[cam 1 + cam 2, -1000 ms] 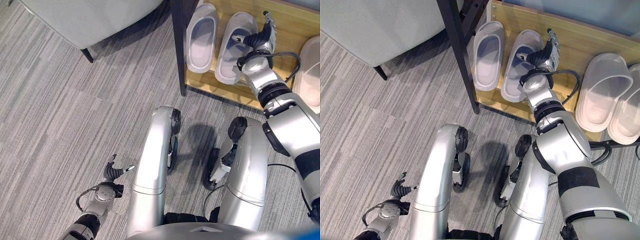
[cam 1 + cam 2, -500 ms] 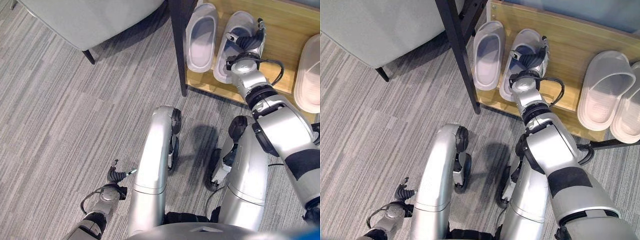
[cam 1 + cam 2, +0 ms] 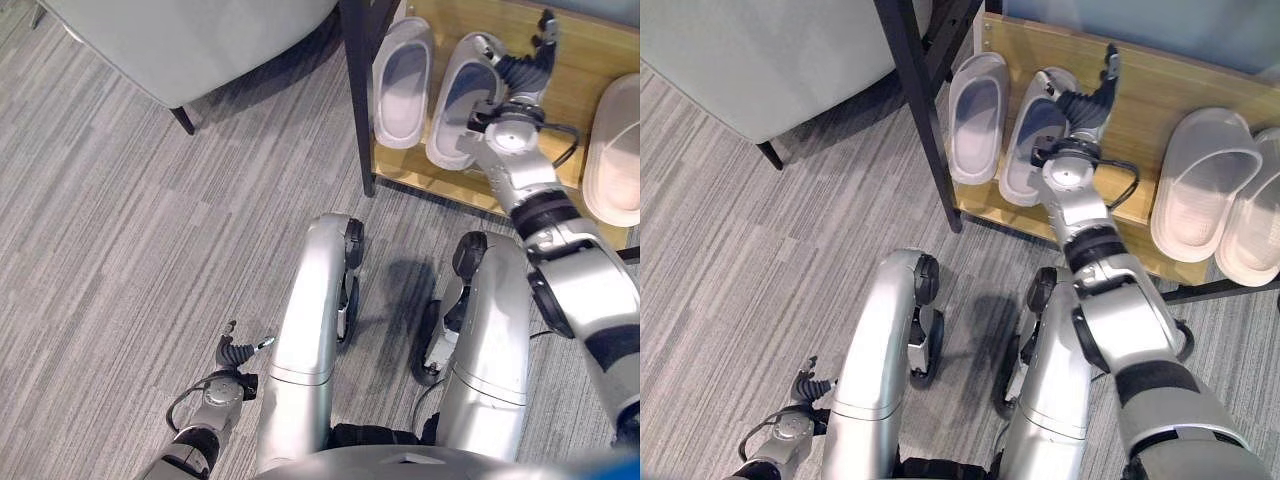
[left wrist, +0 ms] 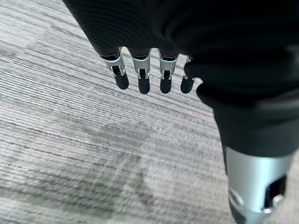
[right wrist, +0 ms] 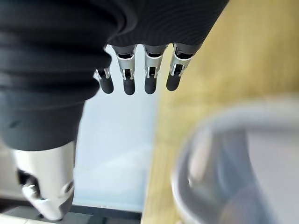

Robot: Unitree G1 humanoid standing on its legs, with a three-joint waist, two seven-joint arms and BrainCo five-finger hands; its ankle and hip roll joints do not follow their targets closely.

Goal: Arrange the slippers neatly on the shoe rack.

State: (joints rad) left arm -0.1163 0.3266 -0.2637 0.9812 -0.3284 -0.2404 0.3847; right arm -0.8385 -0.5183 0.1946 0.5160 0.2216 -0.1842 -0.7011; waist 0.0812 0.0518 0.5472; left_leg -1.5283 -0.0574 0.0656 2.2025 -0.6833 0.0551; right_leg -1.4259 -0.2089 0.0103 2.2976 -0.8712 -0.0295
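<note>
Hovering over smooth rounded grey slippers [image 3: 1005, 135] on wooden shoe rack [image 3: 1160, 85], right hand [image 3: 1087, 100], fingers straight

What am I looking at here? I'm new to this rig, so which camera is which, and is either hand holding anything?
This is a humanoid robot looking down past its own body. The two wide pictures come from a stereo camera on its head; the two close ones come from cameras on its wrists, looking along the fingers.

In front is a wooden shoe rack with two pairs of pale slippers. The right hand reaches over the rack beside the right slipper of the left pair, with its fingers straight and holding nothing. The left slipper of that pair lies next to it, and a second pair sits further right.

The left hand hangs low over the grey carpet, open and empty.
</note>
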